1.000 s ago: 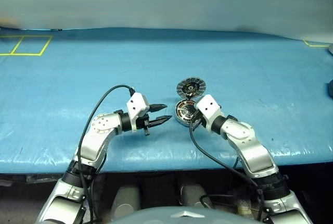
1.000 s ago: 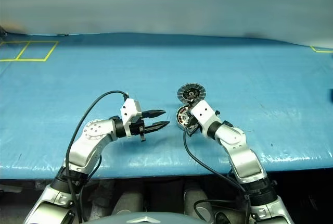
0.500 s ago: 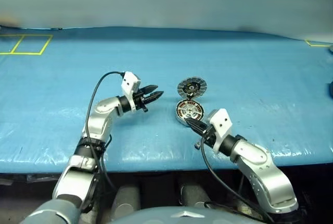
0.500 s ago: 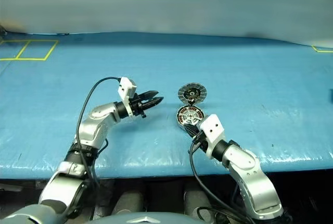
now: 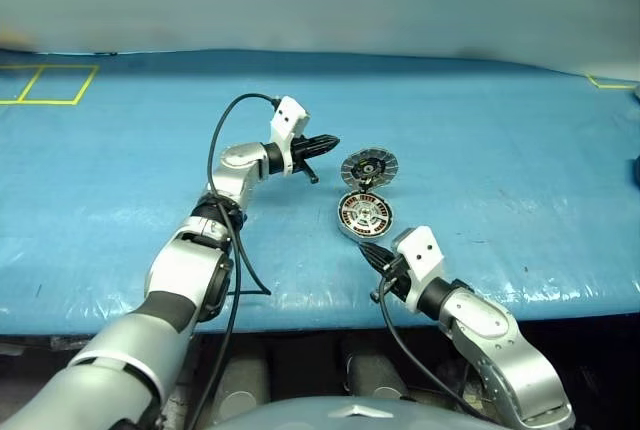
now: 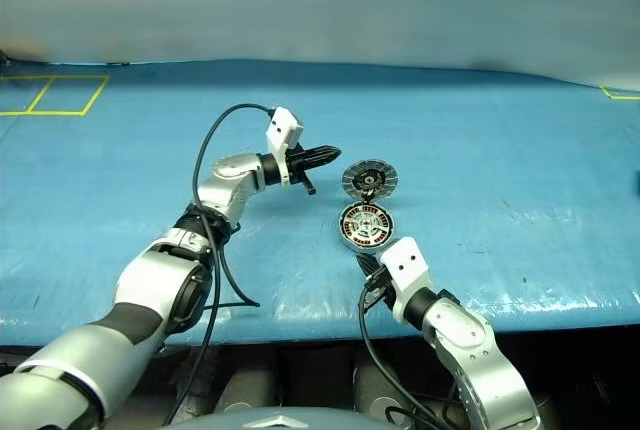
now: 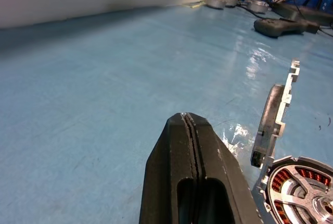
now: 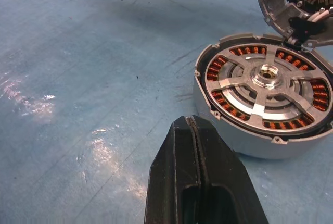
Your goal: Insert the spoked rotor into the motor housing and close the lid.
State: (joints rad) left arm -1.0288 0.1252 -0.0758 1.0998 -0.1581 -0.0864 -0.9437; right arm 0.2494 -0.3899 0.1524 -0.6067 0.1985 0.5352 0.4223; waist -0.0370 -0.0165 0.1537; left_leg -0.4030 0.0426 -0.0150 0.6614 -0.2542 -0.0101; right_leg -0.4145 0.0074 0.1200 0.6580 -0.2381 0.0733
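Both jaws are sitting pressed shut, empty: your left gripper (image 5: 328, 140) left of the tilted-up lid (image 5: 369, 166), your right gripper (image 5: 372, 246) just near of the motor housing (image 5: 364, 217). You're seeing the spoked rotor (image 8: 266, 86) lying inside copper windings; the lid's segmented face is partly cut off.

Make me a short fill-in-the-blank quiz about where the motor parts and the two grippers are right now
1. The lid stands ____ behind the motor housing, not lying flat.
2. The spoked rotor sits ____ the motor housing.
3. The left gripper has its fingers ____ and holds nothing.
4. The right gripper points toward the ____.

Missing words: upright; inside; shut; motor housing
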